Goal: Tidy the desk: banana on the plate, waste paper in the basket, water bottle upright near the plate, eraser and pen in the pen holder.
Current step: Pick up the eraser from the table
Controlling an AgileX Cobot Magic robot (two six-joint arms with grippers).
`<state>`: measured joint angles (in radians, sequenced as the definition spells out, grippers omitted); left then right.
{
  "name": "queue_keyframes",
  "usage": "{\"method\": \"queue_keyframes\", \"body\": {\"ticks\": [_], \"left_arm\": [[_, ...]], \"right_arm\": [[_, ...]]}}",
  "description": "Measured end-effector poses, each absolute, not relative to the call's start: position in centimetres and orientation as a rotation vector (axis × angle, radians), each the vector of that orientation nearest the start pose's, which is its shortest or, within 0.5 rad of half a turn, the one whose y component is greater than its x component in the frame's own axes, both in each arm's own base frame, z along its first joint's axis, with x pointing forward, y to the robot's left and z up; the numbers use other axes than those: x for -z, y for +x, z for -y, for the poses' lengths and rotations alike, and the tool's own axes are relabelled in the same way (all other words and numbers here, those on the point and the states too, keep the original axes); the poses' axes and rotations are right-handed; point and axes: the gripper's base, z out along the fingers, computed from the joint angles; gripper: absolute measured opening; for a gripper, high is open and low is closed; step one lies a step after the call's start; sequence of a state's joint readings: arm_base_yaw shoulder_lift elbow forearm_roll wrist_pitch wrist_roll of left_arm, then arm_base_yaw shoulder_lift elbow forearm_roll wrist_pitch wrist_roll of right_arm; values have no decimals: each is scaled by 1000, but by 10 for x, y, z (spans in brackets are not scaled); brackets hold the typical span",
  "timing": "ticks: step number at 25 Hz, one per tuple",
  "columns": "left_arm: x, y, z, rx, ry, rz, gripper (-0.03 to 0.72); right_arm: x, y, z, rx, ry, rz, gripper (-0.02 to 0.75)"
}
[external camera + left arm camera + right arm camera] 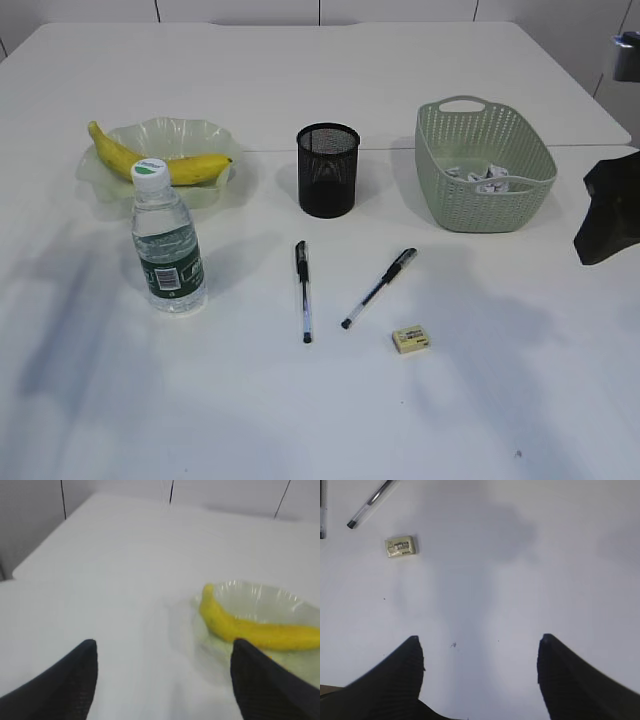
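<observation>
White surface (330, 80) carries nearly everything sorted: the banana (150, 163) lies on the plate (205, 132), the water bottle (167, 243) stands upright just beside it, and crumpled paper (487, 178) sits in the basket (470, 215). You have two pens (303, 288) (380, 287) and the eraser (410, 339) left loose in front of the pen holder (327, 170). Your left hand (162, 672) hangs with jaws apart and empty near the plate; your right hand (480, 662) is likewise spread and empty, near the eraser. Watch the eraser: low and flat, it may skid away. Dropping a pen in at a slant could tip the light holder.
</observation>
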<state>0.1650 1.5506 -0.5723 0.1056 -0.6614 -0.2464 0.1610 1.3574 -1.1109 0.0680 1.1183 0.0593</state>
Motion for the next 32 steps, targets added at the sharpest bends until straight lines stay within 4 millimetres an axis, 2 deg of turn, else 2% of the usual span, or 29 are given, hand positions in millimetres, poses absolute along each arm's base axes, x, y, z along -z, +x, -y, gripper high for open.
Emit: {"method": "queue_keyframes", "body": {"ticks": [3,6,12,14,17,20,22,25,28,32], "left_arm": [[-200,290,-43,23,-228,-1981,590],[-204,287,-46,-32,-232,-2163,590],[-242,289,-55,-132,-331,-2459,590],[-251,287,-55,-141,-313,-2568,590],[-261,280,-46,-34,-222,-2747,588],[-264,273,-31,181,-186,-2842,566],[-264,270,-26,264,-187,-2867,547],[-265,270,-24,296,-187,-2870,538],[-265,270,-24,297,-184,-2868,537],[-266,270,-24,295,-183,-2854,537]], "right_arm": [[-302,251,-46,-140,-115,-2849,527],[-302,252,-47,-140,-115,-2843,527],[-302,252,-47,-139,-128,-2840,527],[-302,252,-47,-138,-130,-2840,527],[-307,253,-47,-140,-133,-2825,527],[-317,257,-50,-144,-147,-2786,527],[-322,262,-58,-150,-191,-2775,527],[-317,271,-81,-163,-293,-2796,527],[-300,282,-108,-168,-393,-2848,527],[-263,297,-138,-147,-501,-2946,527]]}}
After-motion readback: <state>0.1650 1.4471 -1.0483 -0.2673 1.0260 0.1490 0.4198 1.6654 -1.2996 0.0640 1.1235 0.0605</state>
